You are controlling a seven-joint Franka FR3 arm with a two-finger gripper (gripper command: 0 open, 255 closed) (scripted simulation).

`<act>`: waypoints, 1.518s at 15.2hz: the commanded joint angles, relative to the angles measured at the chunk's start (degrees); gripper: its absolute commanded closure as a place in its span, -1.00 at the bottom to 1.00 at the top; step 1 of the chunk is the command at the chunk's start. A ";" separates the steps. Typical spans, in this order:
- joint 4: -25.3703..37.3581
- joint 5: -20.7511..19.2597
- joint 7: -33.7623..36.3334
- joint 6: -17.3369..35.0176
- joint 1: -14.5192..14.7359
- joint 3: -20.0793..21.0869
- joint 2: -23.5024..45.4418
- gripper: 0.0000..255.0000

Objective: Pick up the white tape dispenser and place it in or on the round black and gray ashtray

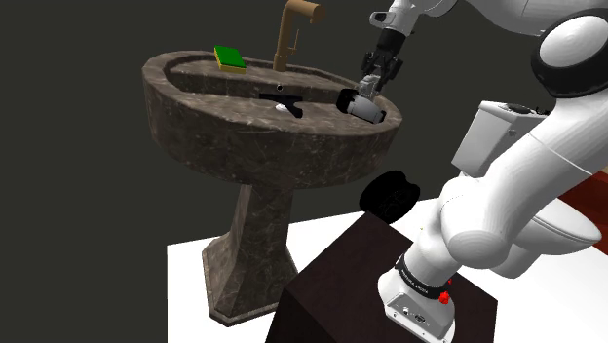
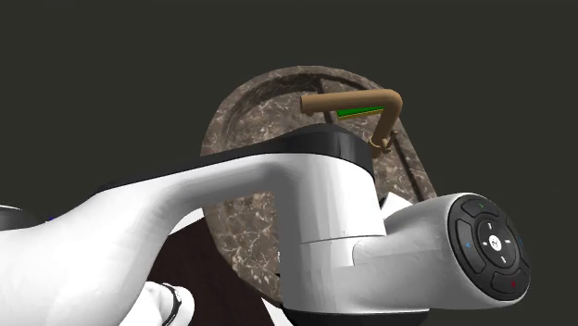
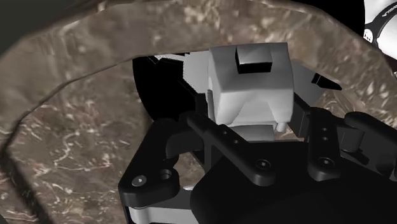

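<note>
The big white arm hides most of the sink. The tap covers nearly all of the green sponge. The claw covers the bottom of the tape dispenser.

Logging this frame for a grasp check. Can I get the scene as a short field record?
gripper: shut on tape dispenser
tape dispenser: white-grey, at the sink rim's right end in the shoulder view
sink: brown marbled pedestal, bronze faucet
sponge: green, on the far rim
ashtray: probably the round black and grey object by the tape dispenser

Dim overall, soft faint shadows
</note>
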 commanded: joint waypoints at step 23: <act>11.04 2.57 -2.45 -8.03 -0.30 -2.57 4.98 -1.00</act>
